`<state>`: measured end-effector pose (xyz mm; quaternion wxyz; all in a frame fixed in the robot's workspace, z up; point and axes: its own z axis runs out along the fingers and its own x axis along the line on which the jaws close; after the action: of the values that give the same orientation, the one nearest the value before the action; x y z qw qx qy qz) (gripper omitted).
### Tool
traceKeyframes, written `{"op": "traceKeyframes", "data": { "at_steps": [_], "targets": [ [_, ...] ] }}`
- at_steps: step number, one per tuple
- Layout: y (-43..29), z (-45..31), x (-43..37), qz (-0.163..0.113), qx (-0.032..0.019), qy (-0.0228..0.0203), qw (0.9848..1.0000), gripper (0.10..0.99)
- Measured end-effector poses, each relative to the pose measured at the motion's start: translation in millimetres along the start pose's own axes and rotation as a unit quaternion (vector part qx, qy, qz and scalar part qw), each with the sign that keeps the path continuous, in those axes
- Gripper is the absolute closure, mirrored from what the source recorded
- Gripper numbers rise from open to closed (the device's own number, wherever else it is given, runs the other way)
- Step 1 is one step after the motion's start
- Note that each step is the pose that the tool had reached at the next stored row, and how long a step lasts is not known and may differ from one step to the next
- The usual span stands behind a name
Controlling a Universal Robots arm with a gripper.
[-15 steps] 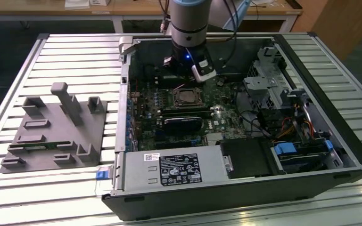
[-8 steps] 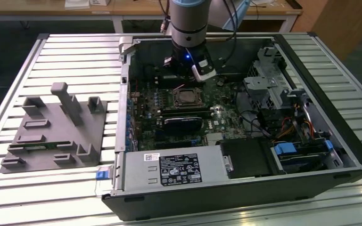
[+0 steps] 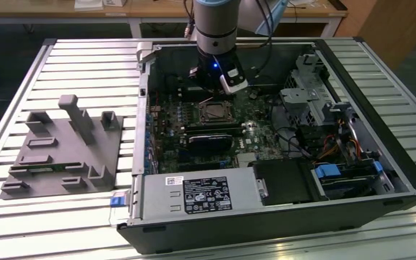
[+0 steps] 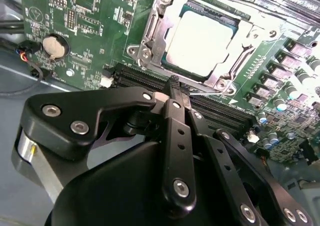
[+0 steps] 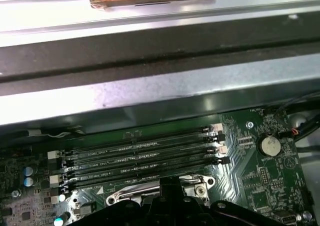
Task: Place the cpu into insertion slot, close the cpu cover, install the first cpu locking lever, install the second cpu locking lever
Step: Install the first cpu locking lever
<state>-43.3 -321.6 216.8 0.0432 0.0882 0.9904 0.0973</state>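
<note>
Both fingers of the end effector [image 4: 173, 84] are pressed together just beside the cpu cover [image 4: 151, 36] lying over the cpu [image 4: 200, 36].

You lose most of the slot [image 5: 127, 195] behind the gripper [image 5: 169, 186] in the first wrist view, the cover [image 4: 150, 36] runs off the second wrist view's edge, and the exterior view leaves it too small to tell whether it's latched.

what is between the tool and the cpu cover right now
Nothing visible. In the second wrist view the tool hangs over the memory slots beside the cpu cover, which lies shut over the cpu, with open space between them.
</note>
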Motion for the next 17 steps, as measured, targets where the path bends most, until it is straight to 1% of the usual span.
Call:
{"op": "traceKeyframes", "data": {
  "at_steps": [3,4,6,8,9,12,17],
  "targets": [
    [0.0,0.1,0.0,0.001,0.0003,-0.0004,1.0,0.98],
    [0.0,0.3,0.1,0.002,0.0011,-0.0019,1.0,0.98],
    [-0.1,1.0,0.4,0.005,0.0051,-0.0068,0.9999,0.98],
    [-0.3,1.7,1.0,0.008,0.0053,-0.0116,0.9999,0.98],
    [-0.3,1.9,1.4,0.01,0.0053,-0.013,0.9999,0.98],
    [0.7,2.7,1.8,0.012,0.005,-0.0139,0.9998,0.98],
    [4.8,4.3,2.8,0.014,0.0051,-0.0147,0.9998,0.98]
  ]
}}
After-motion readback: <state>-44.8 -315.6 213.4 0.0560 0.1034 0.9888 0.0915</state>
